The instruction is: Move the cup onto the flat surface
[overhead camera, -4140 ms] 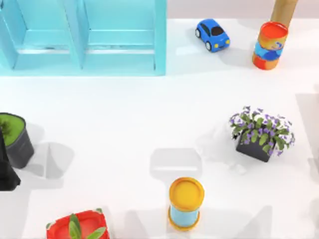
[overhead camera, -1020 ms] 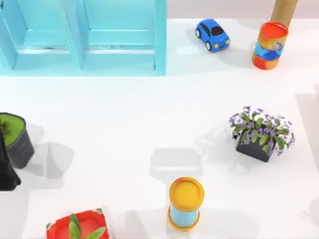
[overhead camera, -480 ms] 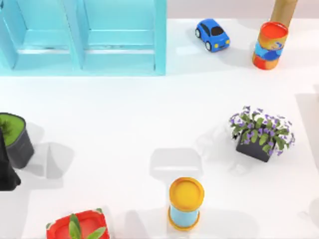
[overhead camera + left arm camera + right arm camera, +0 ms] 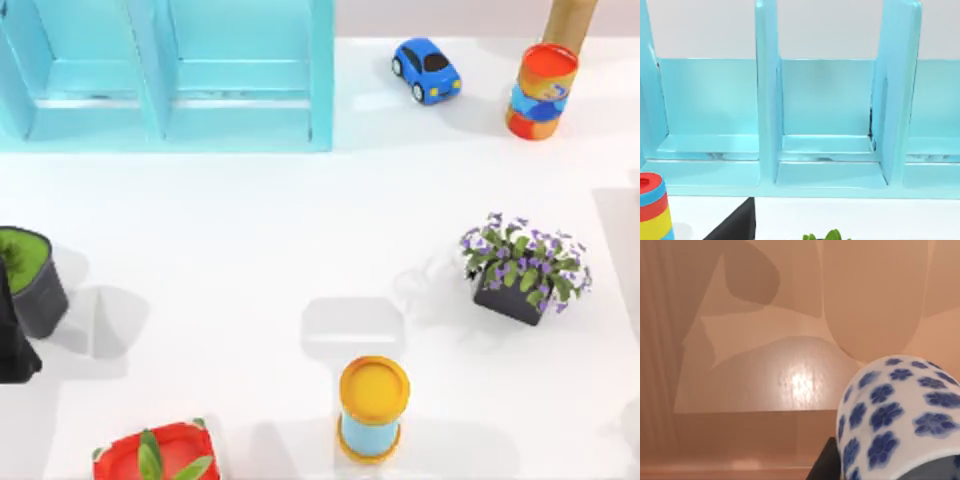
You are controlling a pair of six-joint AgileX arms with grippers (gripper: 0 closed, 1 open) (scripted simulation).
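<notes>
The cup (image 4: pixel 895 415), white with dark blue flower marks, sits very close in the right wrist view. My right gripper (image 4: pixel 880 467) is shut on it, and one dark finger (image 4: pixel 826 462) shows beside its wall. Behind the cup lies a glossy tan surface (image 4: pixel 790 380) with soft shadows across it. My left arm (image 4: pixel 12 345) stays parked at the table's left edge, beside a dark pot of green moss (image 4: pixel 30 275).
A light-blue shelf unit (image 4: pixel 165 75) fills the back left. A blue toy car (image 4: pixel 427 70), a red-topped can (image 4: pixel 540 90) and a tan post (image 4: pixel 570 20) stand at the back right. A purple flower pot (image 4: pixel 525 270), a yellow-topped cylinder (image 4: pixel 373 410) and a red planter (image 4: pixel 155 455) stand nearer.
Faint shadows near the flower pot and the table's right edge have shifted a little. Nothing on the table has moved.
</notes>
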